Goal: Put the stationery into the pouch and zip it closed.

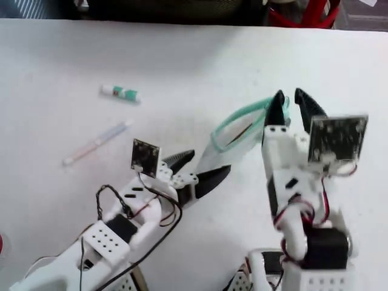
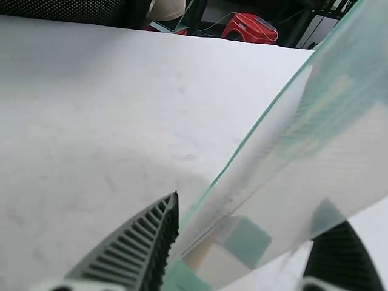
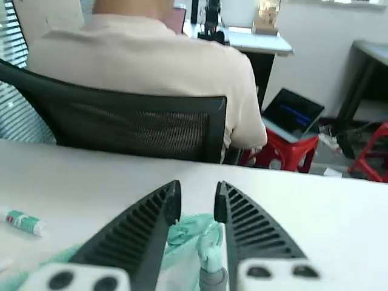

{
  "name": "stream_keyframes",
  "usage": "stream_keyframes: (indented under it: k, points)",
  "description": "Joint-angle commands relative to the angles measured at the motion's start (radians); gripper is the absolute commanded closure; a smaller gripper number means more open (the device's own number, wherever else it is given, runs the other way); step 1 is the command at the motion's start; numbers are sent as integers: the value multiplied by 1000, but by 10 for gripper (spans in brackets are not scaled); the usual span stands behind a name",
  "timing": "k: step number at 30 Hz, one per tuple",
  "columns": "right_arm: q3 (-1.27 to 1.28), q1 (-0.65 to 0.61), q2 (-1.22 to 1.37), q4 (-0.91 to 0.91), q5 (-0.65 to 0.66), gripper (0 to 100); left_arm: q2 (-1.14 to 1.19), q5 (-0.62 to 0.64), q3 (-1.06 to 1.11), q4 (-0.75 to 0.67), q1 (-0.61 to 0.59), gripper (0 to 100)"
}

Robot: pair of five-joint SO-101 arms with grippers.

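The clear pouch with a green zip rim lies mid-table, its mouth gaping and one end raised. My right gripper is at that raised end, its fingers closed to a narrow gap on the green zip edge. My left gripper stands open at the pouch's other end, and the pouch runs between its fingers. A green-and-white glue stick and a pale pen lie on the table to the left, and the glue stick also shows beyond the right gripper.
The white table stretches open behind and to the right of the pouch. A person in a mesh office chair sits past the far edge, with red stools nearby.
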Motion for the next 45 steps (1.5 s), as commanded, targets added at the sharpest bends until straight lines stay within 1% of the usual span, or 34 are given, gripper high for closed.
stream_keyframes:
  k: [1,5,7,10,13,18,23,29,31,33,34,36,37,38,40,41,42,43,45]
  points:
    - [-192,12,220,110,-3,858,-2,9,-52,3,-2,661]
    - [-420,12,415,318,-140,766,-2,9,-52,3,-1,661]
    - [-493,12,473,394,-132,758,-2,9,-52,3,-1,661]
    - [-535,12,495,455,-114,758,-1,9,-52,3,-1,661]
    - [-535,13,479,469,-78,758,-1,9,-52,3,-1,661]
    - [-511,65,498,470,-77,758,-1,9,-52,3,-1,661]
    - [-436,41,538,450,-81,758,-1,9,-52,3,-1,661]
    - [-407,35,539,423,-84,758,-8,9,-51,6,-1,661]
    - [-407,35,545,421,-86,758,-18,5,-57,38,-4,661]
    - [-405,35,545,421,-86,758,-77,6,-60,87,-16,661]
    - [-405,35,542,421,-86,758,-131,6,-60,121,-35,661]
    - [-405,35,542,421,-86,758,-277,2,-80,261,-88,661]
    - [-407,35,544,421,-86,758,-360,2,-110,381,-122,661]
    - [-407,35,544,421,-86,758,-447,2,-160,537,-153,661]
    - [-407,35,542,424,-86,758,-616,-2,-301,896,-206,661]
    - [-405,35,538,427,-86,758,-694,-17,-374,1057,-228,661]
    - [-402,35,536,432,-86,758,-762,-46,-448,1188,-246,661]
    - [-397,35,539,433,-86,758,-817,-74,-503,1275,-263,661]
    - [-388,-2,544,421,-86,758,-886,-117,-571,1364,-303,662]
